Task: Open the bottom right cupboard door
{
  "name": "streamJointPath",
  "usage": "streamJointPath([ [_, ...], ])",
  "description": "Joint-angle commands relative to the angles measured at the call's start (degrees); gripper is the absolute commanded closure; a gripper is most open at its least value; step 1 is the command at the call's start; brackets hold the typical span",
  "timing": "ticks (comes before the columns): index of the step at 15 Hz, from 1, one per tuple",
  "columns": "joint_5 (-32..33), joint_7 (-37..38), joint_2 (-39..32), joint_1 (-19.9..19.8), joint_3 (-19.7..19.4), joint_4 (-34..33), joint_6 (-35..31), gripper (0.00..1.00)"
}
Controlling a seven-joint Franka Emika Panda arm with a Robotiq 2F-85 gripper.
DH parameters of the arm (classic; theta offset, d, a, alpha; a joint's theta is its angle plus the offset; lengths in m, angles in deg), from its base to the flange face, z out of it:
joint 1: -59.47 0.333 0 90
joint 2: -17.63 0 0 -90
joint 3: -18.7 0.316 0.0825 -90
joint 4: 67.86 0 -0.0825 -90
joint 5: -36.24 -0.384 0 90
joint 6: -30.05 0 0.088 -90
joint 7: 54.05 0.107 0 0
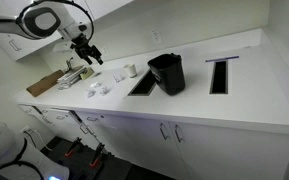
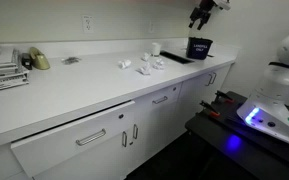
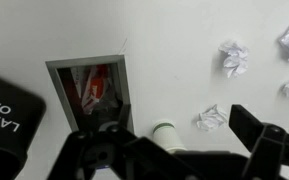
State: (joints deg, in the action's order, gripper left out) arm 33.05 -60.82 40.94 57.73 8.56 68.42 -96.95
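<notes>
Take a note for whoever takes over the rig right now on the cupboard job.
Gripper: open, empty, high above the countertop, nowhere near the cabinets.
Bottom right cupboard door: shut, with its handle untouched.
Done: nothing yet.
Left: bring the gripper down in front of the counter, catch the handle, and pull the door open.

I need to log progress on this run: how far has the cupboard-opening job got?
Done: nothing yet; the bottom right cupboard door sits flush and shut, like its neighbours. In hand: the claw hangs open and empty above the countertop, near the crumpled paper balls. Left: come down to the door's handle, grip it and swing the door open.
</notes>
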Motion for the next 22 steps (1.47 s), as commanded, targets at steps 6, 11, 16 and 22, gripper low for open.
streamJointPath([
  [6, -0.5, -0.4, -0.1, -1.0, 0.8, -0.1, 0.2, 0.00],
  [11, -0.5, -0.4, -0.1, -1.0, 0.8, -0.1, 0.2, 0.00],
  [16, -1.4, 0.3, 1.3, -2.7, -0.9, 1.3, 0.2, 0.00],
  [22, -1.4, 2.7, 3.2, -12.1, -7.3, 6.9, 0.1, 0.00],
])
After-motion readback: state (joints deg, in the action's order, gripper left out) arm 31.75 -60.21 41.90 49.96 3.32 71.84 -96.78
